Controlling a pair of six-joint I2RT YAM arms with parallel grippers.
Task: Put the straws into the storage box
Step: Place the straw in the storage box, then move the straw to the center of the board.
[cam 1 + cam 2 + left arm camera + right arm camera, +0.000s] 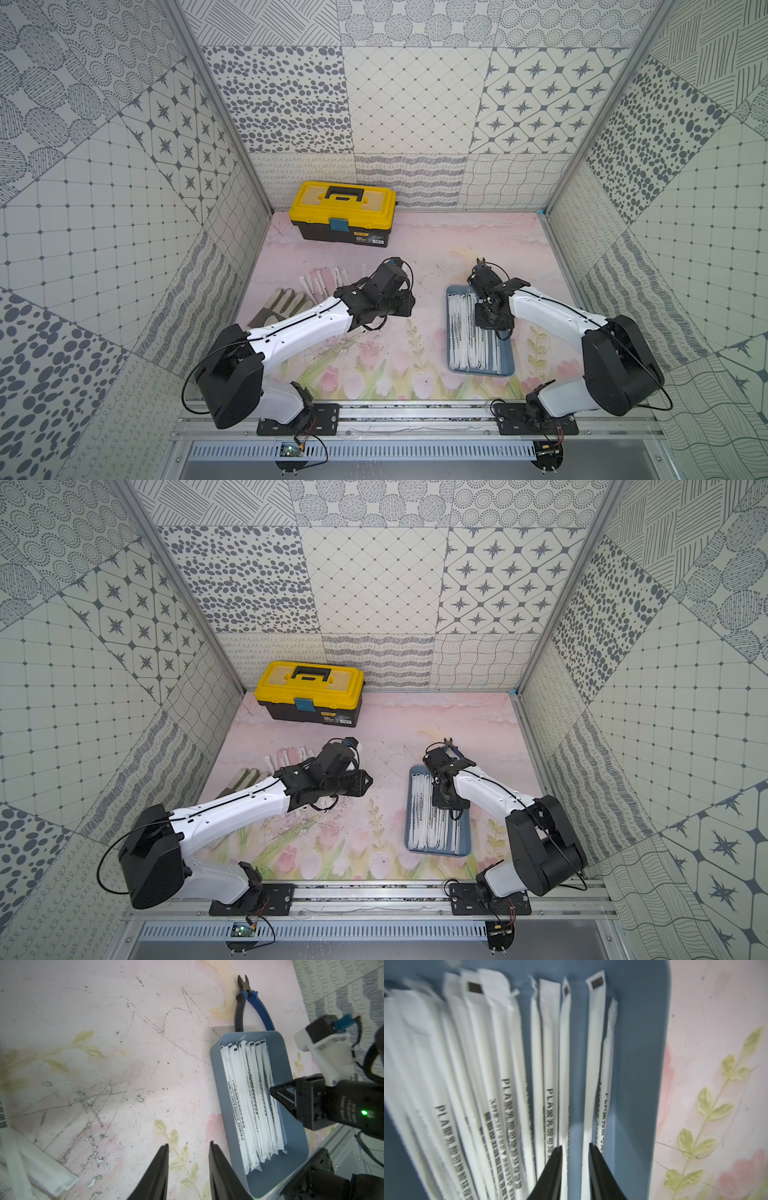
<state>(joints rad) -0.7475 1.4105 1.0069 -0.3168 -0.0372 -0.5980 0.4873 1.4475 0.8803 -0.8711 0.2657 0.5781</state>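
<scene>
We find the storage box (503, 358) on the right half of the bench (415, 257), near its front edge, its long side running front to back. The straws (465, 336) in it lie side by side along its length, filling the left and middle parts. A strip of bare floor shows along the right wall. More loose straws (318, 282) fan out on the left half of the bench, well apart from the box and partly under the left arm (299, 324).

Both top views hide the fingertips beneath the wrists, and the wrist views supply them. In the right wrist view the right gripper (575, 1146) hangs low over the box. Its jaws are apart with blue floor showing in the gap and a wrapped straw at each finger, and it grips nothing. That picture is blurred, so we cannot say whether the tips touch the wrappers. In the left wrist view the left gripper (189, 1144) stands over bare bench between the loose straws and the box, jaws apart and empty.

The left wrist view also shows the blue-handled cutting pliers (252, 1004) except for the handle ends, hidden behind the far end of the box. From above, little more than their jaws peeks past the right arm (540, 307). Only the top views show the yellow-lidded toolbox (343, 212) in the far left corner and the work glove (282, 305) beside the loose straws.
</scene>
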